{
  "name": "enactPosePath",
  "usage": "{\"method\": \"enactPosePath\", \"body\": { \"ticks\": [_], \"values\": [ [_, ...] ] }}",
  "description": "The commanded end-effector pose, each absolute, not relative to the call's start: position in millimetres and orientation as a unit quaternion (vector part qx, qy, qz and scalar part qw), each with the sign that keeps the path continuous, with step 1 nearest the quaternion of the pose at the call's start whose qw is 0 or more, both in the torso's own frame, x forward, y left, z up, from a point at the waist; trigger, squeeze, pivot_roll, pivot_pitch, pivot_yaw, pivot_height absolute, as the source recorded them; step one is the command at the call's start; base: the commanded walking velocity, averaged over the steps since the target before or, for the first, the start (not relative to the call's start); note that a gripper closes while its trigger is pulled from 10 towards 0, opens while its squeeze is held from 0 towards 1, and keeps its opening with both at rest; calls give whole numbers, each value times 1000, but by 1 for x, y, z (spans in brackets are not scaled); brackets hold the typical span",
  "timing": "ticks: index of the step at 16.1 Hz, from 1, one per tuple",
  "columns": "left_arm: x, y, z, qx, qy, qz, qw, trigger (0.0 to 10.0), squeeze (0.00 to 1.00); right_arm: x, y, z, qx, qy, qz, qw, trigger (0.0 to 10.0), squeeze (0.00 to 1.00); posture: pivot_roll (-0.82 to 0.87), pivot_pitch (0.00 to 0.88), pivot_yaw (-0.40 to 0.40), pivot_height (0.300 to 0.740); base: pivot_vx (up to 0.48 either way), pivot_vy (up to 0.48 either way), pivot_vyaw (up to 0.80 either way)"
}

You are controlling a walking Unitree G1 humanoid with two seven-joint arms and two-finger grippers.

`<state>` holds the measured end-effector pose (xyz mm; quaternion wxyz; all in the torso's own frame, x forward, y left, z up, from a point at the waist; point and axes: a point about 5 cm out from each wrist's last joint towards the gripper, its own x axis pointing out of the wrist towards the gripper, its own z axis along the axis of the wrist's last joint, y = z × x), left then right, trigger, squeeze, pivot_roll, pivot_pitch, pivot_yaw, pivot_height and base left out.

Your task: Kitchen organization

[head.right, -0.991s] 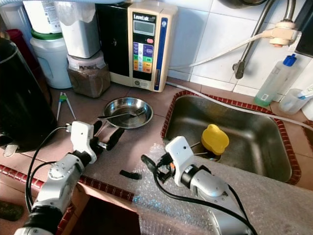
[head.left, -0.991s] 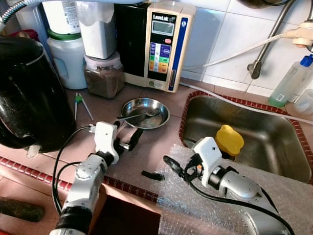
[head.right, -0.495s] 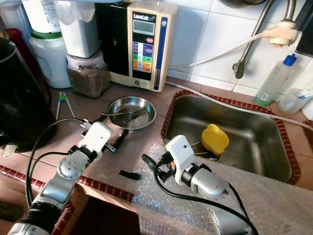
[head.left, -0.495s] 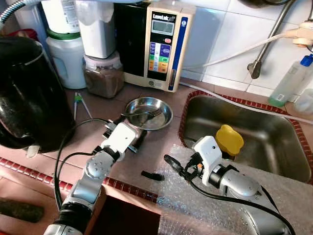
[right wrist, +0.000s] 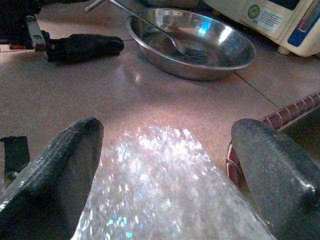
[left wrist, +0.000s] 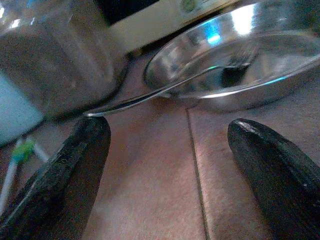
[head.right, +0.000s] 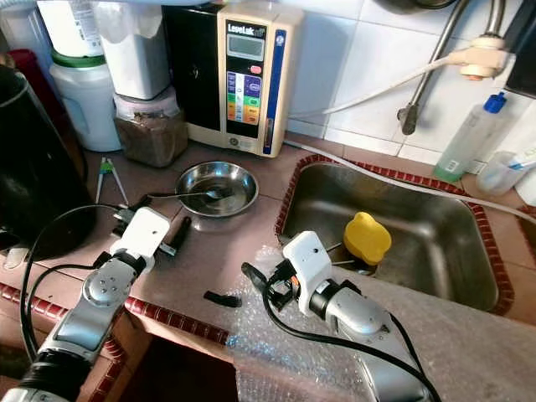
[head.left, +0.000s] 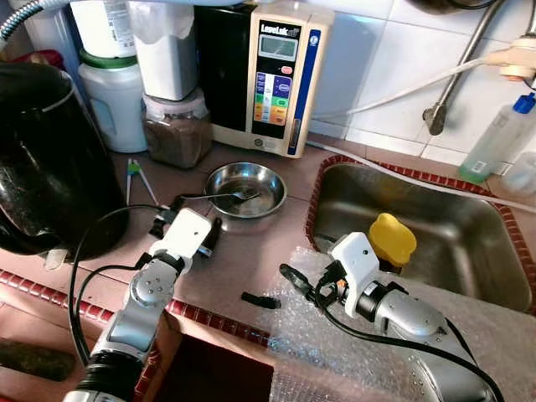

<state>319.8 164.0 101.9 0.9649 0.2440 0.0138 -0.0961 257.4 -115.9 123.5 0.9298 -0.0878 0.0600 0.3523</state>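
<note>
from the head cameras, the left gripper point(head.left: 186, 219) sits low on the reddish tiled counter point(head.left: 251, 251) just beside the shallow round steel dish point(head.left: 245, 189), fingers spread, with the thin metal fork point(head.left: 219, 197) lying in the dish and its handle poking out over the rim toward that gripper. the right gripper point(head.right: 261, 283) is parked open over a sheet of clear bubble wrap point(head.right: 276, 335) by the steel sink point(head.right: 394, 226), which has a yellow plastic lid-like thing point(head.right: 368, 237) in it. left wrist view: the two black fingers point(left wrist: 65, 165) are wide apart and one tip is touching, or nearly touching, the end of the fork handle point(left wrist: 130, 102), nothing gripped yet. right wrist view: open fingers point(right wrist: 55, 170) over the wrap, dish point(right wrist: 192, 42) further ahead. my worry is that the handle is thin and raised off the counter, so a close could pinch beside it, flip the fork out, or shove the light dish across the tile. the black left arm cable is close by too.
</note>
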Motion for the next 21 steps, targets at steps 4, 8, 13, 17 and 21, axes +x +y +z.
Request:
{"method": "enactPosePath", "body": {
  "ticks": [4, 8, 13, 17, 21],
  "values": [
    [316, 175, 95, 301, 43, -53, 951, 10000, 929, 261, -121, 125, -96, 59, 344, 932, 10000, 0, 75, 0, -72, 740, 0, 0, 0],
    [323, 165, 109, 110, 25, -25, 993, 10000, 851, 262, -121, 126, -96, 57, 342, 933, 10000, 0, 71, 0, -70, 740, 0, 0, 0],
    [326, 154, 122, -72, 6, -29, 997, 10000, 0, 258, -112, 139, -50, 30, 374, 926, 10000, 0, 70, 0, -68, 740, 0, 0, 0],
    [328, 131, 133, -137, -6, -102, 985, 10000, 0, 256, -105, 141, -55, 29, 393, 918, 10000, 0, 65, 0, -64, 740, 0, 0, 0],
    [334, 117, 134, -148, 4, -121, 982, 10000, 0, 254, -102, 139, -55, 33, 392, 918, 10000, 0, 60, 0, -51, 740, 0, 0, 0]
  ]
}}
